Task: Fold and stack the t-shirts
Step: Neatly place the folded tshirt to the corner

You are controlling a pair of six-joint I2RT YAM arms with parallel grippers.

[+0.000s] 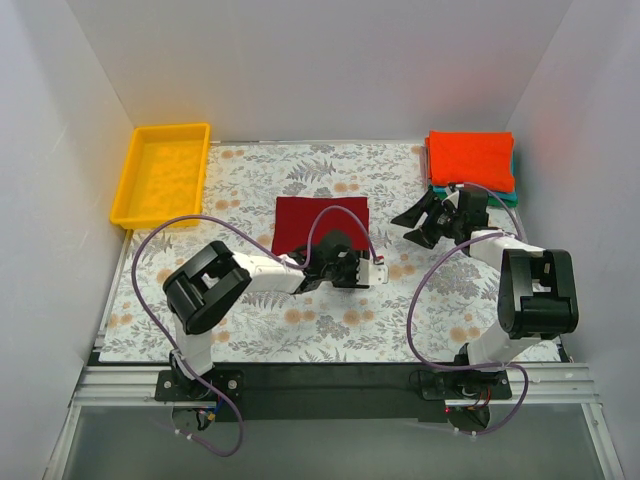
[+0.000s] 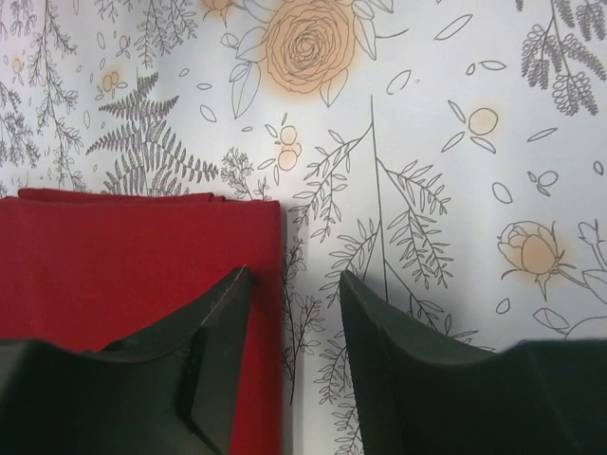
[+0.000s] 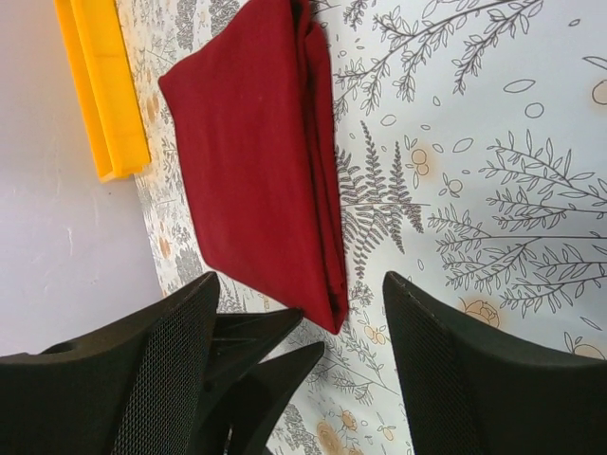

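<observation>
The dark crimson t-shirt [image 1: 320, 222] lies folded in a flat rectangle in the middle of the floral cloth; it also shows in the left wrist view [image 2: 123, 256] and the right wrist view [image 3: 251, 161]. My left gripper [image 1: 352, 262] [image 2: 294, 277] is open and low at the shirt's near right corner, one finger [image 2: 223, 322] over the red cloth, the other over the floral cloth. My right gripper [image 1: 425, 222] [image 3: 299, 280] is open and empty, to the right of the crimson shirt and pointing at it. The folded orange-red t-shirt [image 1: 471, 160] lies on the teal t-shirt [image 1: 508, 198] at the back right.
A yellow plastic tray [image 1: 128, 190] stands at the back left, also in the right wrist view [image 3: 100, 85]. The grey floral cloth [image 1: 300, 320] covers the table. White walls close in on three sides. The left gripper's fingers [image 3: 256, 365] show in the right wrist view.
</observation>
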